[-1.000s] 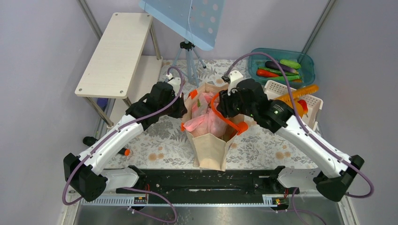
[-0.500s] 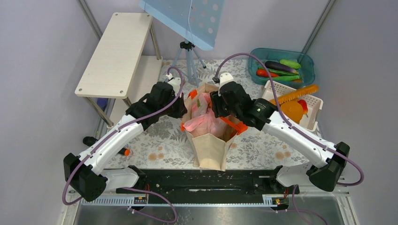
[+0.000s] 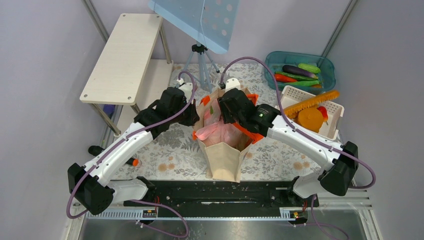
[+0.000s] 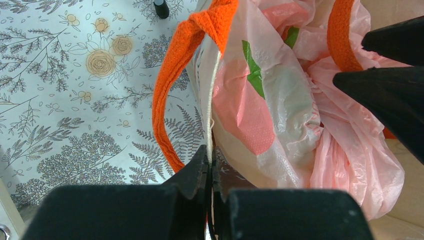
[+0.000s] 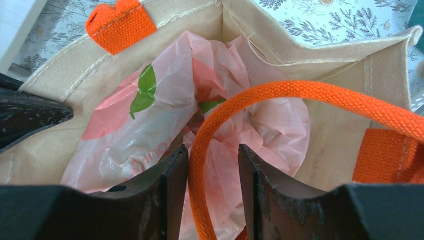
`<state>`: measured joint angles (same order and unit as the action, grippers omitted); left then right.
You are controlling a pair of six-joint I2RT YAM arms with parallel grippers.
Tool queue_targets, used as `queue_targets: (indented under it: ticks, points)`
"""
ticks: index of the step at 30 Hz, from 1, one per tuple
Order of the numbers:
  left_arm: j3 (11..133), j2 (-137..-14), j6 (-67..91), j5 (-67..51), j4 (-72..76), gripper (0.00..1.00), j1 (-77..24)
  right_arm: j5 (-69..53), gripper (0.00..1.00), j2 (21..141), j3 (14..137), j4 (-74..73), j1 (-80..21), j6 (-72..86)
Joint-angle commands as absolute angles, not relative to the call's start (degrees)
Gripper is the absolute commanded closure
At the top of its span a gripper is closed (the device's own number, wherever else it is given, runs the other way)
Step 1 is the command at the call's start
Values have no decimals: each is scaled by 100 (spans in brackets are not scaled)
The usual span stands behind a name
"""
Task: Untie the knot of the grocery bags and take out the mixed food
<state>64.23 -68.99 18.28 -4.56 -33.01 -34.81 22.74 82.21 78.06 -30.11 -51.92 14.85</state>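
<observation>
The left pincer [image 4: 210, 162] is closed tight, its black jaws pressed together on the thin beige rim of the tote [image 4: 209, 107] beside one orange woven handle [image 4: 175, 95]. The right pincer [image 5: 212, 165] stands partly open above the tote's mouth, with the other orange handle [image 5: 300, 92] running down through the gap between its two dark fingers [image 5: 170, 185]; whether the fingers press on the webbing cannot be told, and they grip nothing else. The grocery bags [image 3: 216, 131] sit inside the tote [image 3: 222, 157], which stands upright on the bench [image 3: 170, 155] between the two arms. The plastic is thin, crinkled and translucent pink, bunched into soft folds, with green leaf prints showing on its skin [image 5: 142, 92]. The mixed food cannot be made out through it. The tote is stiff beige cloth with stitched seams and coarse orange webbing patches where the handles are sewn on. The bench wears a pale cloth printed with grey ferns and yellow roses.
</observation>
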Motion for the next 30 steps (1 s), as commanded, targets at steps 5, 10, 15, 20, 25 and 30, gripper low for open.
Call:
queue_targets:
  ticks: [5,10,15,20,25,30]
  points:
    - [6481,-6840,1855,-440,-2981,100,-3462,2804,67,8460,8049,-2845,-5280,1586]
    - [6478,-6812,1839,-309,-3001,100,-3463,2506,99,7974,7985,-2697,-5286,1662]
    - [6488,-6803,1828,-242,-3033,100,-3463,2464,100,7185,7854,-2610,-5266,1692]
    - [6517,-6779,1803,-83,-3082,100,-3463,2394,100,6414,7427,-2589,-4825,1860]
    - [6530,-6756,1746,253,-3168,100,-3463,2257,100,5527,6649,-2394,-4002,2191]
    - [6534,-6732,1723,373,-3186,100,-3463,2858,99,4965,5927,-2394,-3607,2320]
